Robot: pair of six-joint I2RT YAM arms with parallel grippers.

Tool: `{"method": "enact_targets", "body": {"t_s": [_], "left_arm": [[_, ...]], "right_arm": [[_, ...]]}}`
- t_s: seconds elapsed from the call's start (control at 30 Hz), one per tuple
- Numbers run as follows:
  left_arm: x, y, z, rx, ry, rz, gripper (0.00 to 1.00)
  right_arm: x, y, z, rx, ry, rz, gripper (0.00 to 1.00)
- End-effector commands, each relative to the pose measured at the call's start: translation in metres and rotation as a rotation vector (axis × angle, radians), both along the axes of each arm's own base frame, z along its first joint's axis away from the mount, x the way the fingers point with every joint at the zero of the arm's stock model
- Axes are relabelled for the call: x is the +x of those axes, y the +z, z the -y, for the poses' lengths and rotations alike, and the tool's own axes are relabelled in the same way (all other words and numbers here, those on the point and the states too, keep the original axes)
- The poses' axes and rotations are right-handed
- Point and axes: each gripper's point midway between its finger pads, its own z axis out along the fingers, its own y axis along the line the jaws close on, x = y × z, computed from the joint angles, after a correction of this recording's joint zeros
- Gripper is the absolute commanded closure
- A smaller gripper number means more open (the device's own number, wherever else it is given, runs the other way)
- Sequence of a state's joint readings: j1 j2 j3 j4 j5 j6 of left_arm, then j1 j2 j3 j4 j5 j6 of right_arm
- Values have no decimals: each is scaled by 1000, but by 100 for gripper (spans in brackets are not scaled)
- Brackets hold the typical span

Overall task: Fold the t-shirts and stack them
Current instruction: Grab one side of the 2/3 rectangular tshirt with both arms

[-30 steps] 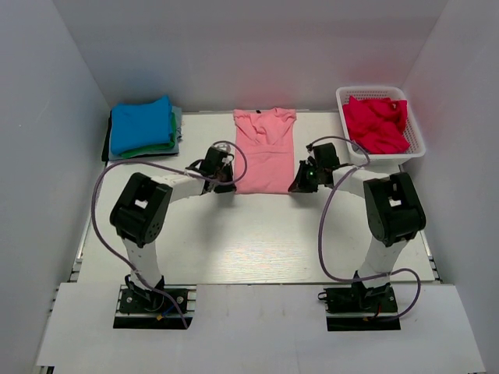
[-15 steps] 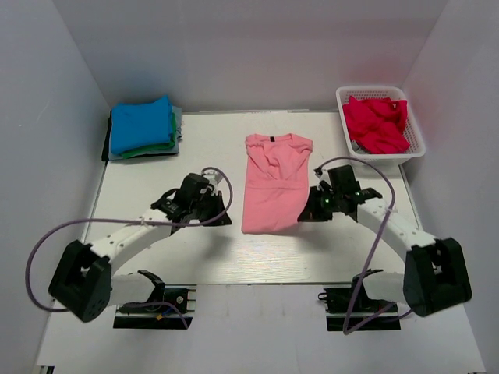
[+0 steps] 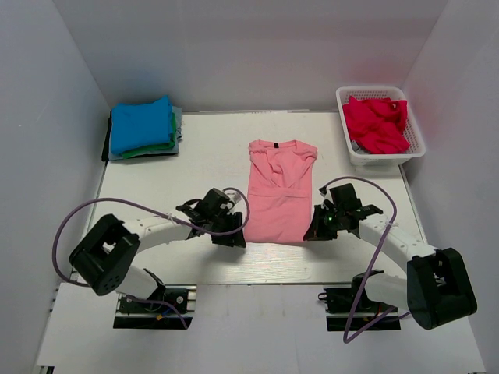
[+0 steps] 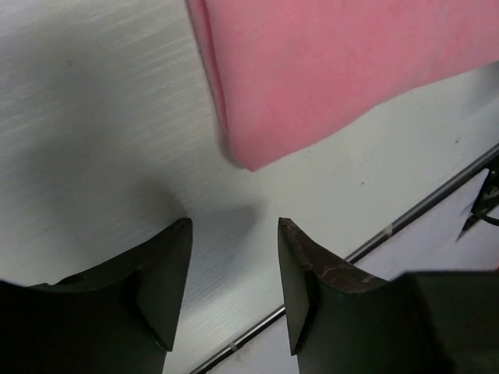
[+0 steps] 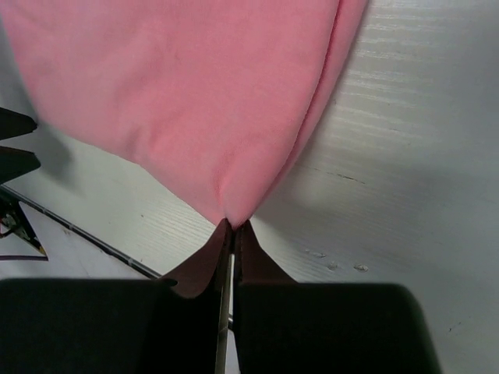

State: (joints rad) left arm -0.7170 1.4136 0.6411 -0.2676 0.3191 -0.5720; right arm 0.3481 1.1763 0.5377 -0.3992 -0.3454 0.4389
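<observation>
A salmon pink t-shirt lies folded lengthwise in the middle of the table, neck toward the back. My left gripper stands open just off its near left corner, with only bare table between the fingers. My right gripper is shut on the shirt's near right corner, pinching the cloth at the fingertips. A folded blue t-shirt lies on a green one at the back left. A crimson red t-shirt lies crumpled in the white basket.
The white lattice basket stands at the back right against the wall. The table's near edge with a metal rail runs just in front of both grippers. Purple cables loop from each arm over the table.
Both arms pulled the pink shirt toward the near edge. The left gripper opened and let go of its corner; the right stayed shut on its corner.
</observation>
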Motion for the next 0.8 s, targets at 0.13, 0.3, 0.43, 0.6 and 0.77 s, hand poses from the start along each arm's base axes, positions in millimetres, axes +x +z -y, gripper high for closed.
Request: {"method": "enact_targets", "body": {"t_s": [0.13, 0.3, 0.43, 0.6, 0.77], "left_arm": [[18, -11, 12, 55, 19, 57, 44], [29, -19, 17, 98, 33, 86, 50], [25, -25, 15, 152, 27, 72, 67], [27, -30, 14, 182, 34, 84, 79], [26, -30, 10, 218, 45, 60, 100]], "right_arm": [[8, 0, 0, 1, -14, 46, 100], [8, -2, -1, 6, -10, 38, 100], [9, 0, -1, 8, -10, 44, 100], [9, 1, -1, 12, -5, 53, 100], [2, 0, 1, -1, -2, 27, 100]]}}
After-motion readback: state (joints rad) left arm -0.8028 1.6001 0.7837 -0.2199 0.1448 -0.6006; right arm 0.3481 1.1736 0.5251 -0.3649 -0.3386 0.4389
